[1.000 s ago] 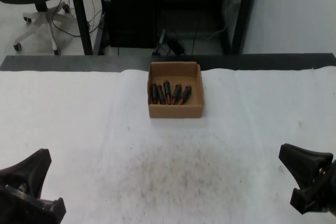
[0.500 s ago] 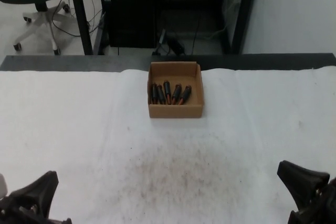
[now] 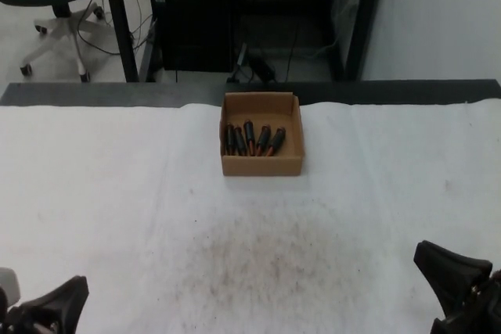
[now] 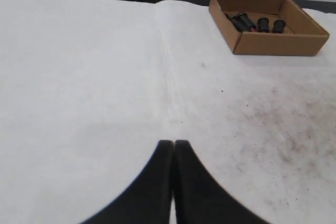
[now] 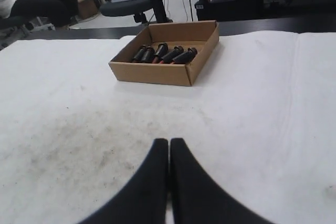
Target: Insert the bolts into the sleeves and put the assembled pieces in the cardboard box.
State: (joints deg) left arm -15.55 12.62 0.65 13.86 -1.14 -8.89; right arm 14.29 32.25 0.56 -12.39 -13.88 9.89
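White bench cloth (image 3: 117,177) bearing cardboard box (image 3: 261,165) holding assembled pieces (image 3: 252,138).
Sitting well ahead of left gripper (image 4: 173,144) and right gripper (image 5: 169,141), both pinching closed on nothing.

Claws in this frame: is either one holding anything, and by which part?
Nothing is held. The left claw and the right claw are both shut with nothing between the fingers; the assembled pieces lie in the cardboard box.
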